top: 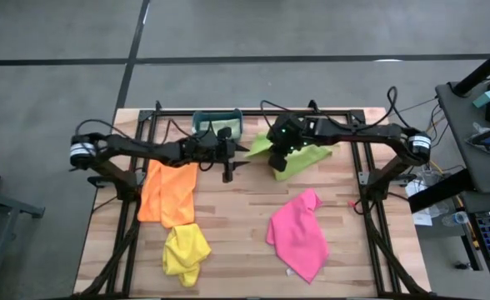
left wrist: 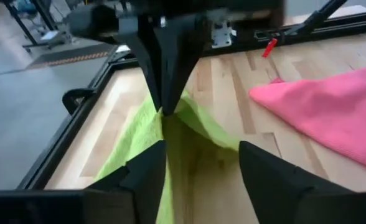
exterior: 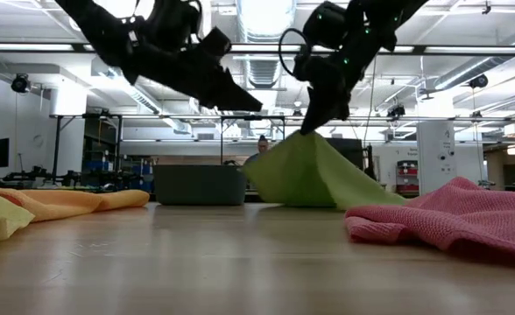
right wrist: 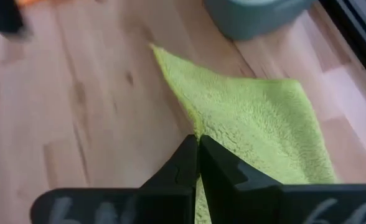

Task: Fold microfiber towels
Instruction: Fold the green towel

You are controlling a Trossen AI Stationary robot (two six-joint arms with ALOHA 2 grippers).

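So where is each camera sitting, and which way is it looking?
High view: above the table, looking straight down; both arms show, plus the orange towel.
Low view: at tabletop height, looking level across into the room; both arms hang in from above.
Left wrist view: on the left arm, looking past the open left gripper.
Right wrist view: on the right arm, looking down past the right gripper, shut on the lime green towel.
Shared: all four views show the lime green towel.
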